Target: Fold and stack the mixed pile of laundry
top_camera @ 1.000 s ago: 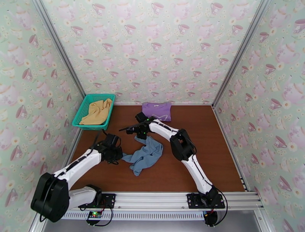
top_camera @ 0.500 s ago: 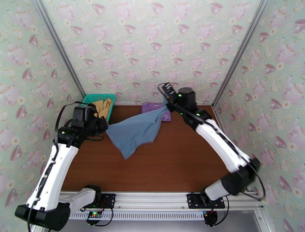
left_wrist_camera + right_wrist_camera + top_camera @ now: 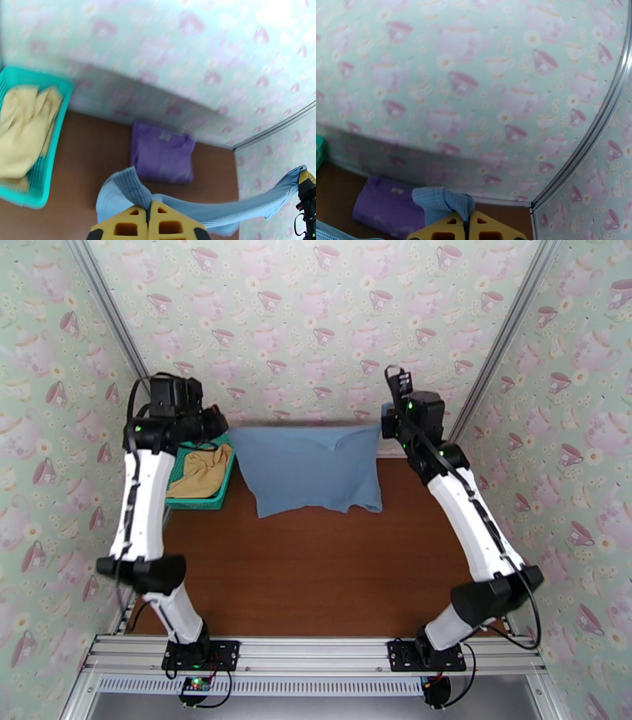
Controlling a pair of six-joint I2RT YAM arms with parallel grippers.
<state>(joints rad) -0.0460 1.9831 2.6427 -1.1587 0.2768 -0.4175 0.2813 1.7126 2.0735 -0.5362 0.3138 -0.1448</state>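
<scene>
The grey-blue piece (image 3: 312,469) hangs spread out above the back of the table, stretched between both arms. My left gripper (image 3: 223,429) is shut on its upper left corner, and my right gripper (image 3: 385,425) is shut on its upper right corner. In the left wrist view, the yellow fingers (image 3: 126,225) pinch a ribbed blue edge (image 3: 126,185). In the right wrist view, my gripper (image 3: 467,219) pinches a blue fold (image 3: 442,201). The purple T-shirt (image 3: 162,158) lies folded by the back wall on the table (image 3: 91,158). The mustard-yellow piece (image 3: 201,471) lies in the teal basket (image 3: 175,494).
The teal mesh basket stands at the back left corner, just under my left arm. Teapot-patterned walls close in the back and both sides. An aluminium post (image 3: 588,134) runs down the back right corner. The brown table (image 3: 316,571) stretches out below the hanging cloth.
Both arms rose from the table and swung out toward the back wall. The grey-blue piece went from a crumpled heap to a sheet pulled taut between them.
</scene>
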